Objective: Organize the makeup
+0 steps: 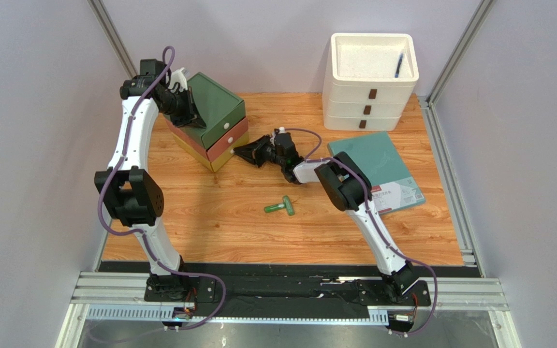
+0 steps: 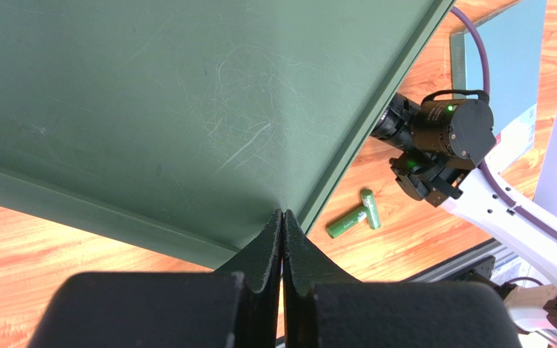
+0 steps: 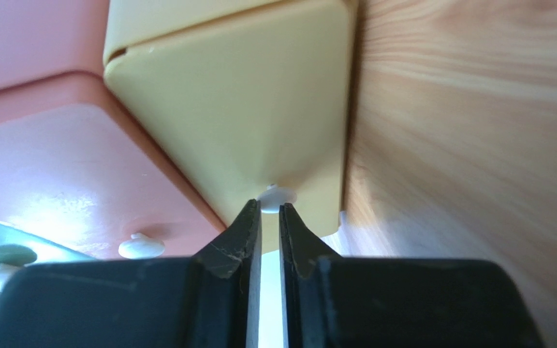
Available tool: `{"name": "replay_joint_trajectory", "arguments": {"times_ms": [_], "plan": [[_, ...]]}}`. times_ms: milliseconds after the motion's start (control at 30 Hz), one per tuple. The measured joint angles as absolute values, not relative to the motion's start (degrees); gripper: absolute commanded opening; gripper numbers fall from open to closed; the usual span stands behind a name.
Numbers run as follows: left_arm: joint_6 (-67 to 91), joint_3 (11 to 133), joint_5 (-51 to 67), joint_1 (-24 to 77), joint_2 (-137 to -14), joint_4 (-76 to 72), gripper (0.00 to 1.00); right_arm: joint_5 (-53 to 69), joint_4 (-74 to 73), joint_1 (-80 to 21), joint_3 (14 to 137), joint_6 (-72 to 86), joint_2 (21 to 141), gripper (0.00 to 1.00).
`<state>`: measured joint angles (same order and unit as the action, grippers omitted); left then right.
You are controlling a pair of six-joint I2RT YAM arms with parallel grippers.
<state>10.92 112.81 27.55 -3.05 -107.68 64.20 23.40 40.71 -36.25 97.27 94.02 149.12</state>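
Fingers of the left gripper are pressed together, with the tips against the dark green flat top of the three-drawer plastic stack. The stack holds a green drawer, a salmon-pink drawer and a pale yellow bottom drawer. The right gripper reaches to the yellow drawer front; its fingers are drawn close and just short of the small white round knob. Two bright green plastic tubes lie touching each other on the wooden table. They are nearer the arm bases than the right gripper and slightly to its right, clear of both grippers and well apart from the left one. Farther right lie a teal flat book and a white three-drawer unit with a blue pen in its open top tray.
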Motion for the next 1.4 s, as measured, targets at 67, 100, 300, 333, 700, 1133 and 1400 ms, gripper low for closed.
{"name": "replay_joint_trajectory", "arguments": {"times_ms": [67,100,300,333,700,1133,1400], "plan": [[10.9,112.8,27.6,-3.0,-107.7,64.2,0.00,23.1,40.1,-36.1,96.7,93.6,148.8,0.09],[10.9,112.8,27.6,-3.0,-107.7,64.2,0.00,22.9,40.1,-36.0,96.6,93.1,148.8,0.09],[10.9,112.8,27.5,-3.0,-107.7,64.3,0.00,22.8,39.9,-35.9,95.5,92.2,148.2,0.10],[10.9,112.8,27.5,-3.0,-107.7,64.3,0.00,22.8,39.7,-35.9,95.3,92.1,148.0,0.11],[10.9,112.8,27.6,-3.0,-107.7,64.3,0.00,22.4,46.8,-35.5,92.5,94.8,147.9,0.46],[10.9,112.8,27.6,-3.0,-107.7,64.3,0.00,20.1,49.9,-37.3,92.6,99.2,148.6,0.38],[10.9,112.8,27.6,-3.0,-107.7,64.3,0.00,18.8,47.5,-38.5,93.0,96.9,148.5,0.44]]}}
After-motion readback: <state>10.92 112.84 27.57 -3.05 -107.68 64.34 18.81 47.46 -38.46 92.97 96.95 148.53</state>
